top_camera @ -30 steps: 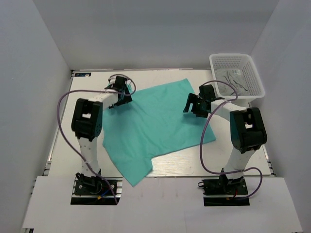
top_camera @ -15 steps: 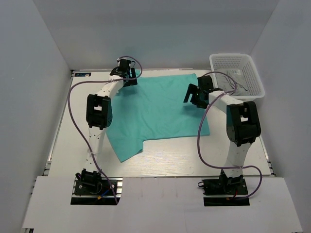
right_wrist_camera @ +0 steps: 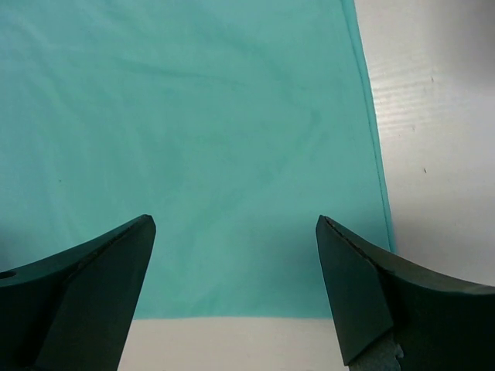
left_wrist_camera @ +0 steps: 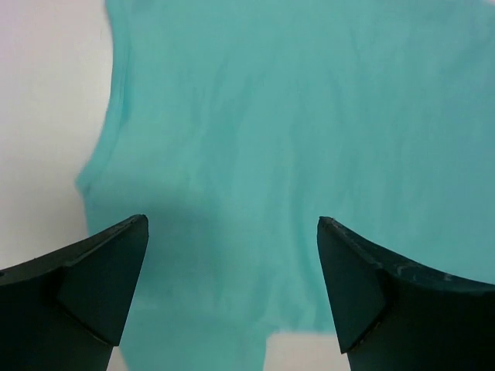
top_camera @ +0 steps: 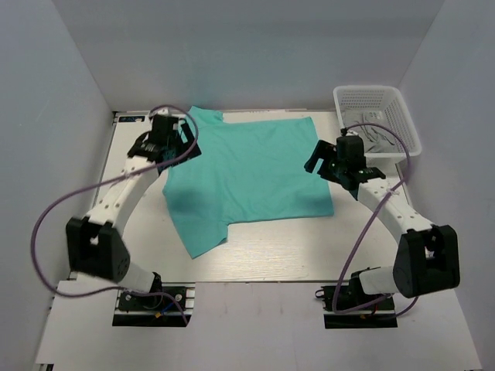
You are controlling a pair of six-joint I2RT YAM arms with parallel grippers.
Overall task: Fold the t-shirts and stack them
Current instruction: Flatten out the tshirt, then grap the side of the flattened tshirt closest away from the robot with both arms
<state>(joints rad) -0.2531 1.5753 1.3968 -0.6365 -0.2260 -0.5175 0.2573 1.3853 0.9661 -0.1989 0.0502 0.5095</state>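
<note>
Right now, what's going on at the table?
One turquoise t-shirt lies spread flat on the table, with no fold made in it yet. The left claw hangs open over the shirt's left side and the right claw hangs open over its right edge. Neither one grips any cloth. The white mesh basket sits at the far right corner, apart from the shirt.

The t-shirt (top_camera: pixel 247 174) is plain turquoise-green with no print. The desk (top_camera: pixel 271 259) is white with a faint grain. The mesh basket (top_camera: pixel 370 89) is white. The left hand (top_camera: pixel 165 141) and right hand (top_camera: pixel 332 160) are black. The cable (top_camera: pixel 33 246) is purple.
</note>
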